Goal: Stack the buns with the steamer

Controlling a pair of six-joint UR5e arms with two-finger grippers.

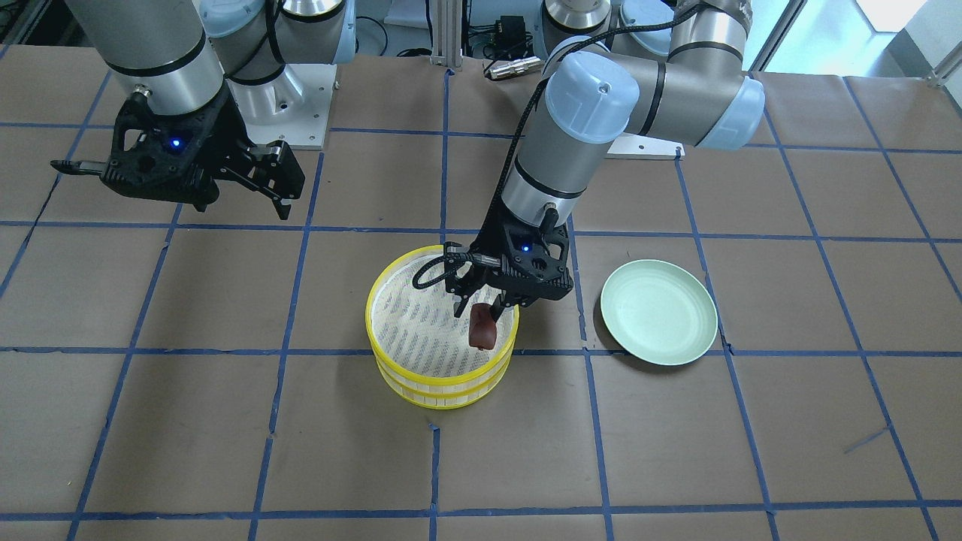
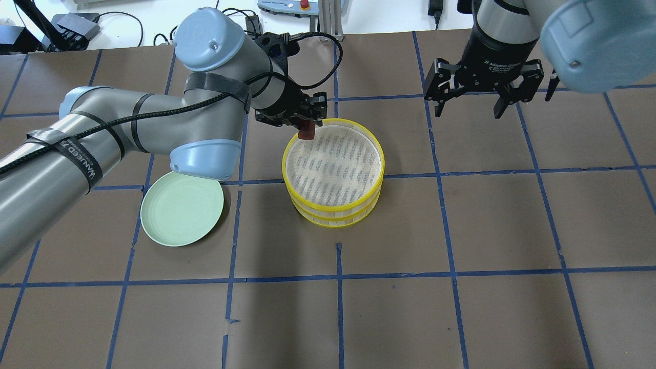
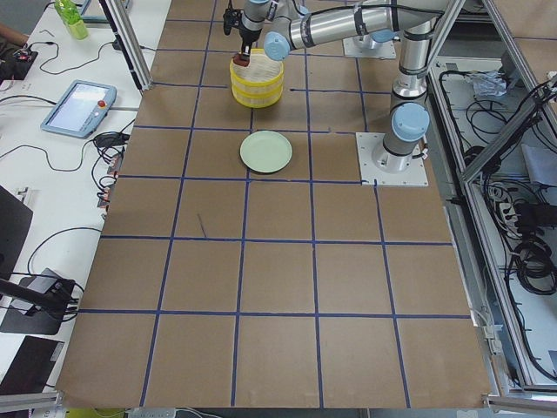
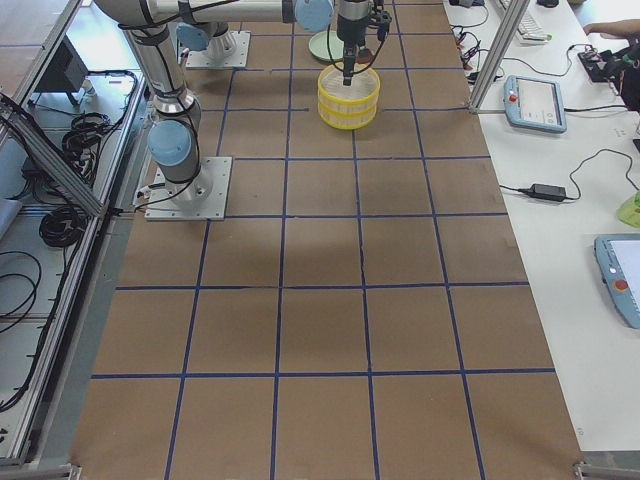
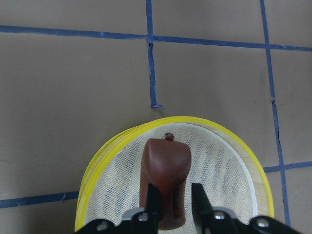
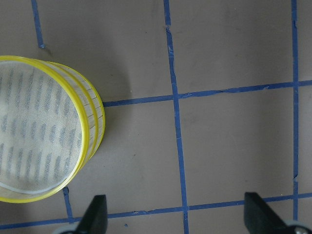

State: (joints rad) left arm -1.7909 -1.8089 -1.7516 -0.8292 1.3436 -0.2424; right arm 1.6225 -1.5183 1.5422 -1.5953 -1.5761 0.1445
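Note:
My left gripper (image 1: 479, 308) is opening and letting go of the reddish-brown bun (image 1: 482, 330) over the edge of the yellow steamer (image 1: 440, 387), two stacked tiers with a white striped liner on top. In the overhead view the bun (image 2: 306, 131) hangs at the steamer's (image 2: 333, 215) far-left rim. In the left wrist view the bun (image 5: 165, 161) sits between the fingers above the liner. My right gripper (image 2: 469, 110) is open and empty, raised beside the steamer. The white bun shows in no view.
The pale green plate (image 2: 182, 207) lies bare on the table to the steamer's left, under my left arm's elbow. Brown paper with blue tape lines (image 6: 175, 126) covers the table. The right wrist view shows the steamer's side (image 6: 95, 126).

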